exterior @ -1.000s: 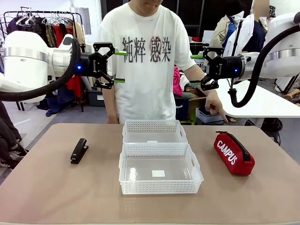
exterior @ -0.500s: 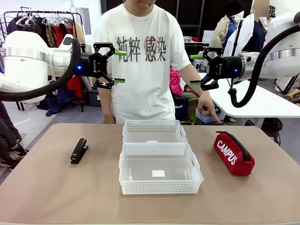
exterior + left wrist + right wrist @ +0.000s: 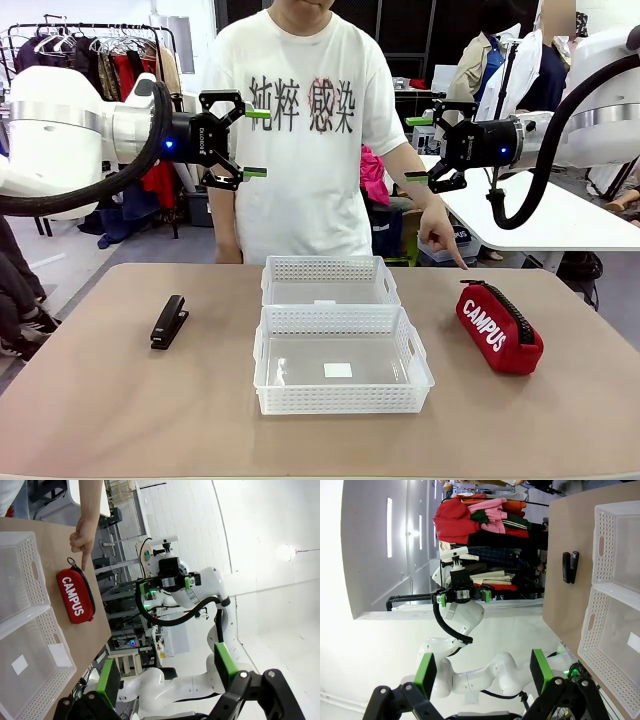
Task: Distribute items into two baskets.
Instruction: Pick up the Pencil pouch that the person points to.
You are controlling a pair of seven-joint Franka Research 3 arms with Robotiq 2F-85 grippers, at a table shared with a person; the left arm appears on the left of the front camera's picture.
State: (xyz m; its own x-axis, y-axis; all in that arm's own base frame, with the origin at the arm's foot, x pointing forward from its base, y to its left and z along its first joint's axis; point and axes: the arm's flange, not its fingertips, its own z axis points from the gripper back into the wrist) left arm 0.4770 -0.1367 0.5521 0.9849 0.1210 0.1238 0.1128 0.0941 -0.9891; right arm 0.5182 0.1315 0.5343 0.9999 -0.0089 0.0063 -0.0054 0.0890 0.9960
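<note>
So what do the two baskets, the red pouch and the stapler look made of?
Near basket and far basket: likely moulded plastic, translucent white, faintly glossy; perforated lattice walls. Red pouch: seems soft matte fabric, rounded shape, printed white CAMPUS, black zipper. Stapler: smooth black casing; plastic or painted metal, cannot tell.

White "CAMPUS" in caps on side of red pouch (image 3: 499, 326); reads clear in left wrist view too. Person's white tee (image 3: 300, 170) has dark Chinese chars across chest, 纯粹 感染, w/ reddish smudge on 3rd char. Near basket's label (image 3: 338, 370): no print legible.
</note>
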